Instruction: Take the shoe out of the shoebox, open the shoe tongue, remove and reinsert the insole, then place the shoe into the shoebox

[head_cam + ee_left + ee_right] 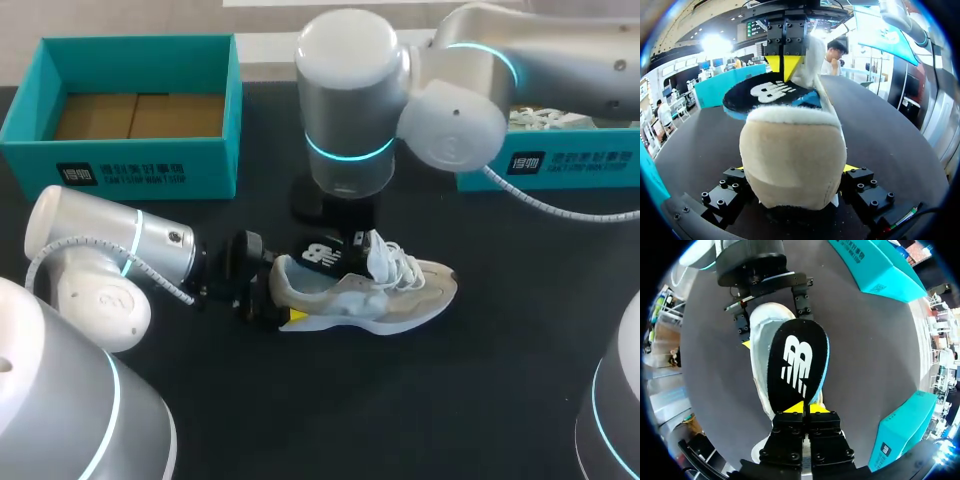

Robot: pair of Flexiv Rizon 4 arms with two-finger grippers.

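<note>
Beige shoe, white laces, black insole

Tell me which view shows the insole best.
The right wrist view: the insole faces the camera nearly whole, its end pinched in the right hand over the shoe. The left wrist view shows it foreshortened beyond the shoe's heel; the head view shows it small, its white mark visible, at the shoe's opening.

The shoe is beige and cream, with white laces. Its insole is black with a white mark and a blue edge. At ten o'clock on the black table, the shoebox is teal outside and brown inside. The right gripper has yellow tips.
</note>
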